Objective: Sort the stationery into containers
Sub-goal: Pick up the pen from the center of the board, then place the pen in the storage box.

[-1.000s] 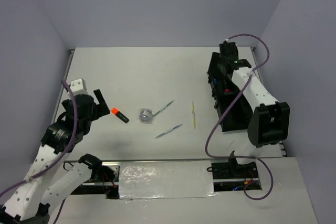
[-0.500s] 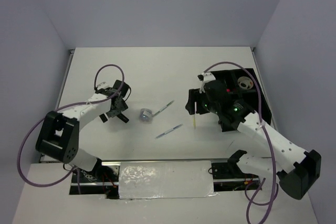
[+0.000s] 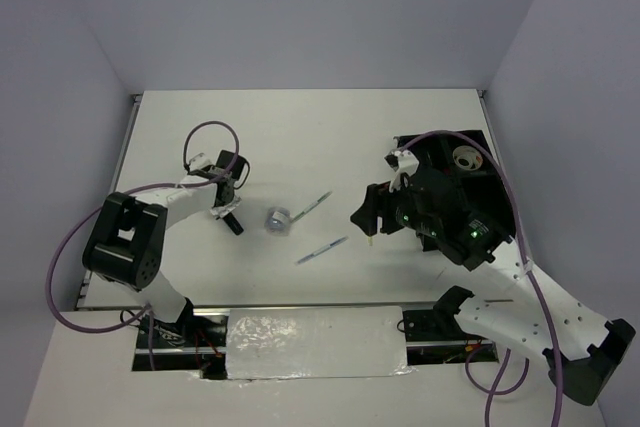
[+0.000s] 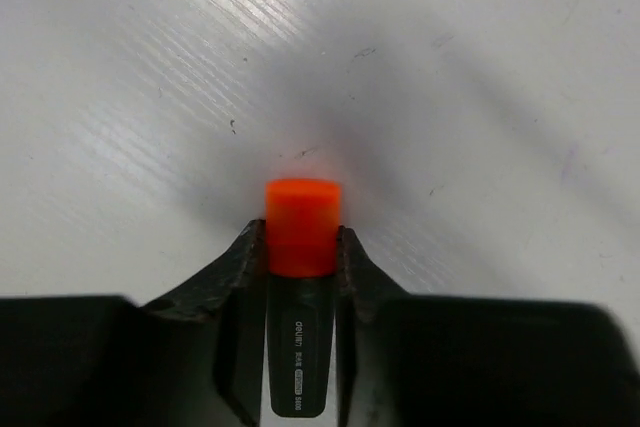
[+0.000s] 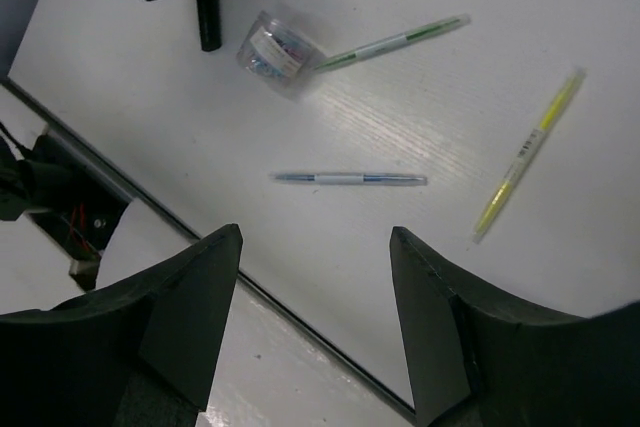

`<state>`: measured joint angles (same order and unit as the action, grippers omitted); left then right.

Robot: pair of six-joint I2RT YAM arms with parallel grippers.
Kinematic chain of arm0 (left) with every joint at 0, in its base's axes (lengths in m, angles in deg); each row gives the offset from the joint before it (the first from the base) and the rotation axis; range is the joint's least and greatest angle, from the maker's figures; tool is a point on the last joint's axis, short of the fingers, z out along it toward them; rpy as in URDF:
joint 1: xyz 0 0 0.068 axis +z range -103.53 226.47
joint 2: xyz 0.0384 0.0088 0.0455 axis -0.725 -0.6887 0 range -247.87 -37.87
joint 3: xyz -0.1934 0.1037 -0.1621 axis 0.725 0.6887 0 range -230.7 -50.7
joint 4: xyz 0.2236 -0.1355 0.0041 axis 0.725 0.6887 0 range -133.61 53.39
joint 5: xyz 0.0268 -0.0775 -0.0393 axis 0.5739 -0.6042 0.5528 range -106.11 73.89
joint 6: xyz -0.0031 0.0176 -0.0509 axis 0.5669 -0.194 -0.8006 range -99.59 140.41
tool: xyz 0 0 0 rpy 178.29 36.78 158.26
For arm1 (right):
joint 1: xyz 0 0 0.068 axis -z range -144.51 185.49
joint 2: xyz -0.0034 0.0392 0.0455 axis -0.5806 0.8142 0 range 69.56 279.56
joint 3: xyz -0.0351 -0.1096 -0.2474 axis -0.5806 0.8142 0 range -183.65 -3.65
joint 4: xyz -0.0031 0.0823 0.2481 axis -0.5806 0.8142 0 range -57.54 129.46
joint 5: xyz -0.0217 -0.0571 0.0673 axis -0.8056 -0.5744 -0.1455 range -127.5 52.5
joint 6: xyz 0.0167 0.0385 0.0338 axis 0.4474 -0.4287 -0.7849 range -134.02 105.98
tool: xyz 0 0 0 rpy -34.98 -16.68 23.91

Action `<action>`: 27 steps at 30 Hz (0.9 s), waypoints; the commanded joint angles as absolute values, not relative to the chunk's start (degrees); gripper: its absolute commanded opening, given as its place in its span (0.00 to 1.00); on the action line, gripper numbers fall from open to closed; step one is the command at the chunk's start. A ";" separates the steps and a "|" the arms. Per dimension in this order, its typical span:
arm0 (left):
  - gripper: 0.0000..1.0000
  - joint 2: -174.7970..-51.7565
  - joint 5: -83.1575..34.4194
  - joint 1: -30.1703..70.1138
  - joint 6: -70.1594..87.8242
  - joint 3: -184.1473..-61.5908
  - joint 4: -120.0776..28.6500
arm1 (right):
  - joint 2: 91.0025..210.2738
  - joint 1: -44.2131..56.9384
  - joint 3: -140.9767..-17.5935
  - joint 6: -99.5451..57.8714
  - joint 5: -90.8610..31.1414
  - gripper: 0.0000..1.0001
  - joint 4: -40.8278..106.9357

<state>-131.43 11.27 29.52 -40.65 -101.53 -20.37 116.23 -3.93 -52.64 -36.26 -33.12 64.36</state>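
My left gripper (image 4: 301, 237) is shut on the orange-capped black highlighter (image 4: 302, 217), which lies on the white table; its cap pokes out past the fingertips. From above, that left gripper (image 3: 226, 205) sits at the table's left with the highlighter's black body (image 3: 233, 224) showing. My right gripper (image 5: 316, 232) hangs open and empty above the table, near the yellowish stick (image 5: 527, 152). Below it lie a blue-tipped white pen (image 5: 350, 179), a green-tipped pen (image 5: 395, 40) and the small clear-silver cylinder (image 5: 277, 54). The black organiser tray (image 3: 478, 187) stands at the right, partly behind the right arm.
A tape roll (image 3: 465, 158) sits in a far compartment of the tray. The table's front edge with its dark seam (image 5: 160, 212) runs under my right gripper. Purple cables loop above both arms. Grey walls close the table in at left, back and right.
The left gripper has closed on the orange-capped highlighter. The right arm has moved well toward the front, staying open above the yellowish stick.
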 commanded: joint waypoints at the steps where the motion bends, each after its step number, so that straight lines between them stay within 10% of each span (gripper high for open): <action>1: 0.17 -132.37 6.22 29.86 -41.64 -95.54 -21.73 | 115.61 -5.20 -50.33 -37.40 -28.91 0.69 59.81; 4: 0.00 -123.76 8.05 28.02 -40.68 -94.90 -17.89 | 116.49 -7.04 -46.47 -39.06 -23.46 0.77 51.84; 5: 0.00 -119.13 9.89 24.45 -41.02 -95.87 -15.25 | 117.01 -8.35 -45.67 -40.29 -24.13 0.99 49.88; 14: 0.00 -93.45 7.81 4.30 -45.68 -98.60 -12.65 | 124.73 -22.69 -39.24 -45.84 -35.03 0.99 20.87; 27: 0.00 -88.67 -6.97 0.24 -44.10 -95.08 -28.14 | 136.35 -25.33 -44.34 -50.23 -36.97 0.87 14.10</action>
